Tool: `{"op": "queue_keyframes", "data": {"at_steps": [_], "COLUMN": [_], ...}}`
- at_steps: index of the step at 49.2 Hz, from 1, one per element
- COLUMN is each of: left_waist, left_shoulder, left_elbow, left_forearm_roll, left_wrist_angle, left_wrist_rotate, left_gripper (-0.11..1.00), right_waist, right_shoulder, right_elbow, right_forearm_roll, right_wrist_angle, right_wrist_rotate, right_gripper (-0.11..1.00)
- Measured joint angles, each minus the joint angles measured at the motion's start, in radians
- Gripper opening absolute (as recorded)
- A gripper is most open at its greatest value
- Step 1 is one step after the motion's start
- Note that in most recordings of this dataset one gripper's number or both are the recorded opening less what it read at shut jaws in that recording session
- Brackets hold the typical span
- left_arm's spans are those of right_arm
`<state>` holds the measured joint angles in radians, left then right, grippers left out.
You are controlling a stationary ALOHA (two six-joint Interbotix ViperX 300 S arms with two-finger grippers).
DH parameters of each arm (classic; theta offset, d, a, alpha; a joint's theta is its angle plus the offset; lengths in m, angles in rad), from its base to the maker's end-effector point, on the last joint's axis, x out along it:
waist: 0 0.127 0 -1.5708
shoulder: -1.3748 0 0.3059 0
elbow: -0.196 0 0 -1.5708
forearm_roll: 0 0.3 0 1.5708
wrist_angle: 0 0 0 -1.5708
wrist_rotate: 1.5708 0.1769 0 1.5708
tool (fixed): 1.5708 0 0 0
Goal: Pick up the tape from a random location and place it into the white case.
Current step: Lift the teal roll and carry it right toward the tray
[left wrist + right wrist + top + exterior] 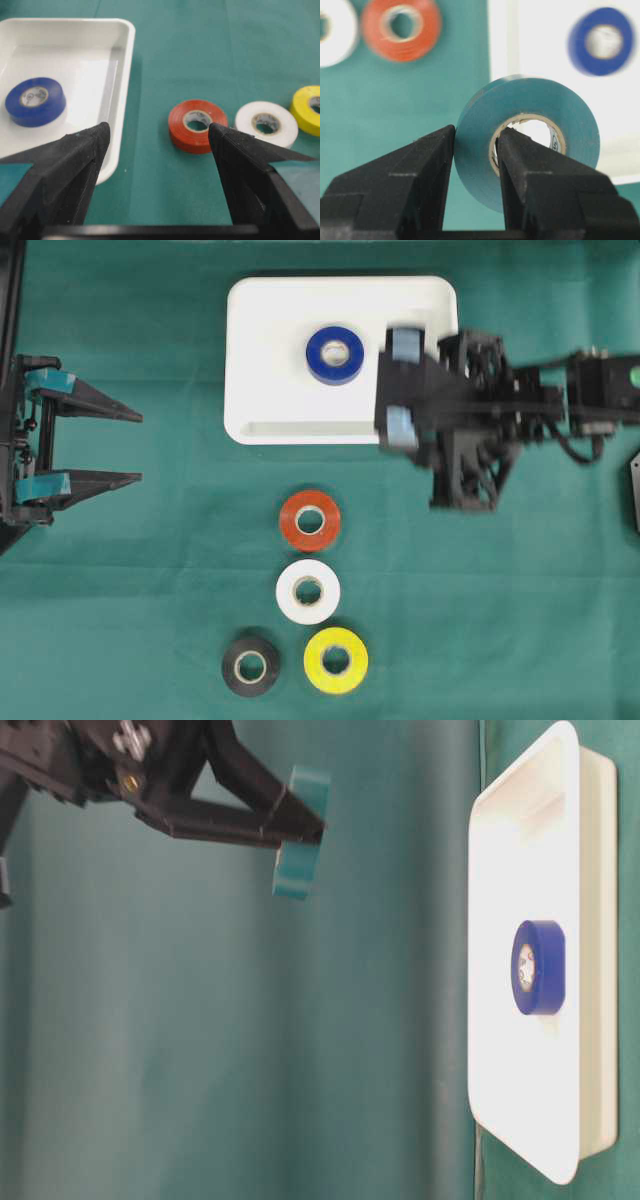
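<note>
The right claw [475, 145] is clamped on a teal tape roll [530, 105], one finger outside the wall, one through its core, held above the right edge of the white case [260, 310]. A blue roll [335, 355] lies inside the case. The left claw [157, 137] stands wide open and empty, left of the case, above the worktop [500, 620].

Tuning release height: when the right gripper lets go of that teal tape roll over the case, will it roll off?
Unlikely to roll: the teal tape roll hangs nearly flat, the right gripper pinching one wall through its core. The white case has a raised rim that should stop it. It looks stiff and probably light, so it may bounce.
</note>
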<state>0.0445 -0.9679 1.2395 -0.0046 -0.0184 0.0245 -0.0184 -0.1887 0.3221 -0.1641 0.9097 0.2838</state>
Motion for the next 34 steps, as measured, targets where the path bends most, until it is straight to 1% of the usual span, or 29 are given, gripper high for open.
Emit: {"op": "queue_keyframes", "data": {"at_steps": [10,16,23,34], "left_waist": [0.000,0.000,0.000,0.000], "left_shoulder": [0.000,0.000,0.000,0.000], "left_elbow": [-0.002,0.000,0.000,0.000], "left_forearm_roll": [0.000,0.000,0.000,0.000], "left_wrist_angle": [0.002,0.000,0.000,0.000], "left_wrist_rotate": [0.000,0.000,0.000,0.000], "left_gripper": [0.80,0.80,0.80,0.80], "right_waist": [-0.097,-0.140,-0.195,-0.268], "right_shoulder": [0.021,0.038,0.054,0.061], "right_elbow": [-0.002,-0.002,-0.002,-0.002], "right_forearm_roll": [-0.012,-0.017,-0.034,-0.040], "right_wrist_angle": [-0.014,-0.026,-0.038,-0.048], "right_wrist_rotate": [-0.006,-0.008,-0.008,-0.008], "right_gripper": [0.29,0.29,0.29,0.29]}}
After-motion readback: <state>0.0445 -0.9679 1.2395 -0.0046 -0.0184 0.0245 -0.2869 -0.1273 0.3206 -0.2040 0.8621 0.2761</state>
